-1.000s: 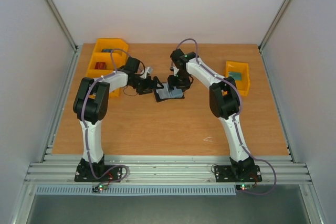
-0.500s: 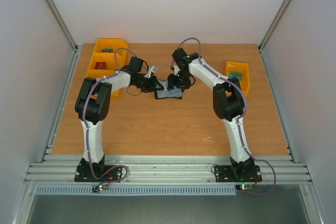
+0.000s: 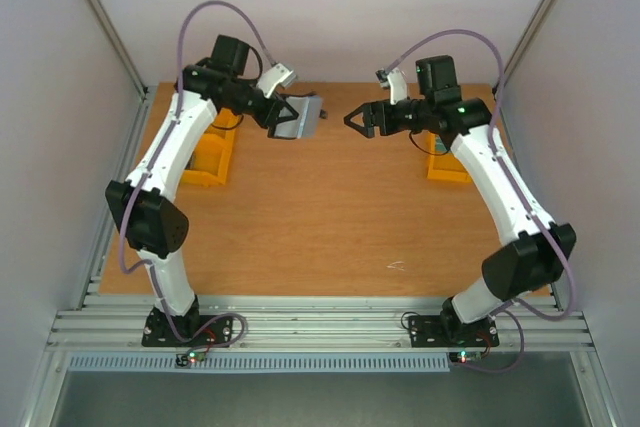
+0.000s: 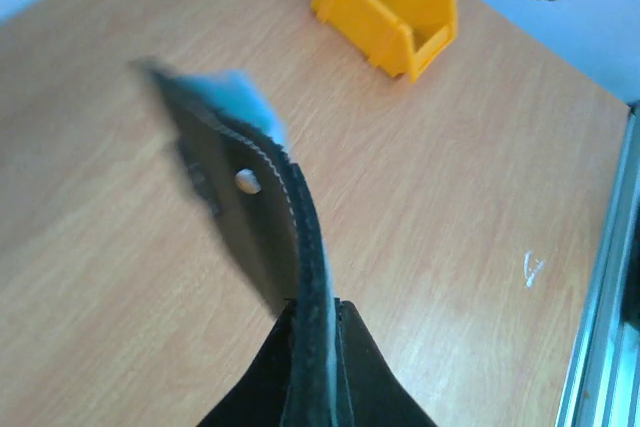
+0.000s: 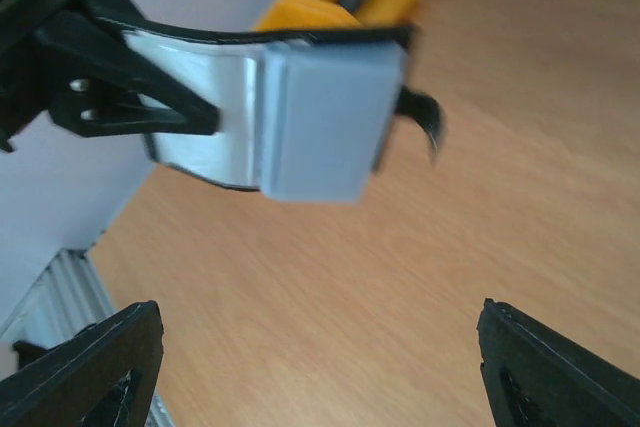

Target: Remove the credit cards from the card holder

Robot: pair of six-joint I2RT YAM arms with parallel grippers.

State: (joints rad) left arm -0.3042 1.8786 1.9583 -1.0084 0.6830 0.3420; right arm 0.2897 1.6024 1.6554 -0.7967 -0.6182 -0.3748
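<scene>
Up above the back of the worktop, the left claw is pinching the card holder by one edge. It is hanging open, showing blue-grey panels rimmed in black, its snap tab dangling. Facing it, apart, the right claw is gaping wide.

You see the black bifold card holder in the left gripper, above the wooden table, right gripper opposite.
</scene>
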